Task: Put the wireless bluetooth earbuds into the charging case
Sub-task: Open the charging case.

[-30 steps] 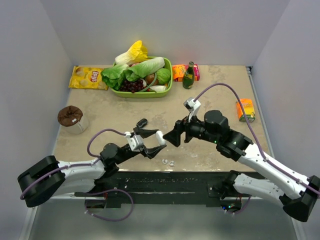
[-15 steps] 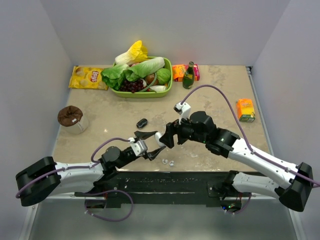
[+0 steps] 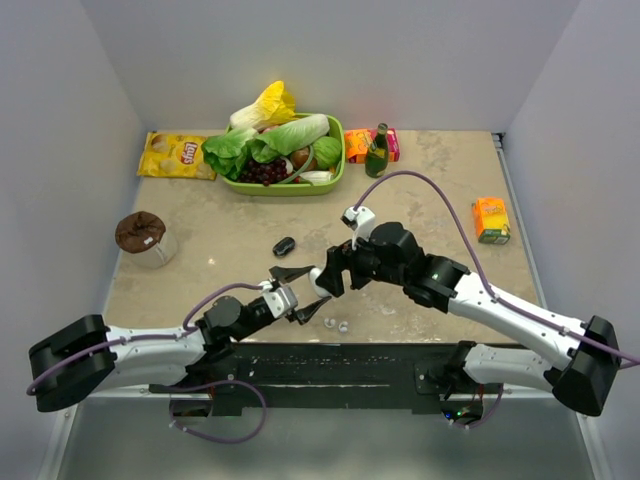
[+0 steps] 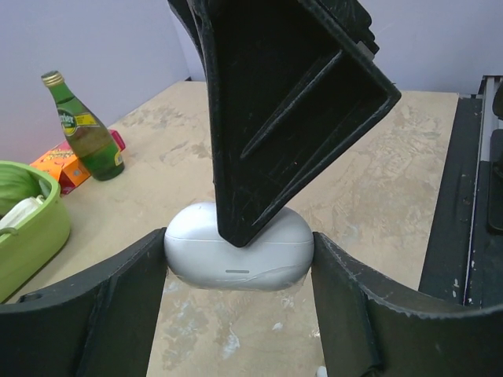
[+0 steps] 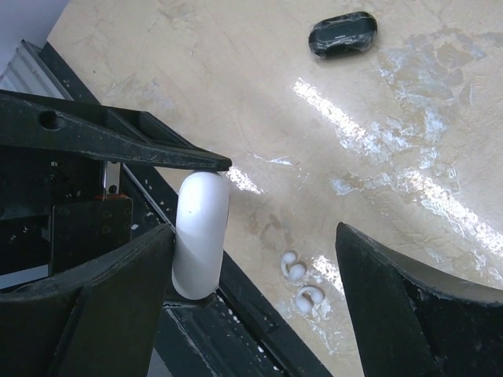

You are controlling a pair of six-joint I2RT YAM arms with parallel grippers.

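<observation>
A white oval charging case point(image 4: 236, 250) is pinched between the two fingers of my left gripper point(image 4: 236, 263), lid closed, well above the table. In the top view the case point(image 3: 320, 277) sits at the tip of the left gripper point(image 3: 305, 292). My right gripper point(image 5: 255, 236) stands wide open around it. Its left finger point(image 5: 118, 290) is against the case point(image 5: 200, 232) and its right finger is far off. Two whitish earbuds point(image 5: 292, 269) point(image 5: 308, 297) lie on the table near the front edge, below the grippers. A black oval case point(image 5: 343, 34) lies shut farther back.
At the back stand a green basket point(image 3: 340, 178) of lettuce and grapes, a green bottle point(image 3: 377, 150), an orange snack pack point(image 3: 357, 147) and a yellow chips bag point(image 3: 175, 155). An orange carton point(image 3: 491, 220) is at the right, a brown-lidded jar point(image 3: 142, 237) at the left.
My right arm has swung left and brought its open jaws up to the white case. My left gripper has shifted slightly right and nearer with the case still in it.
</observation>
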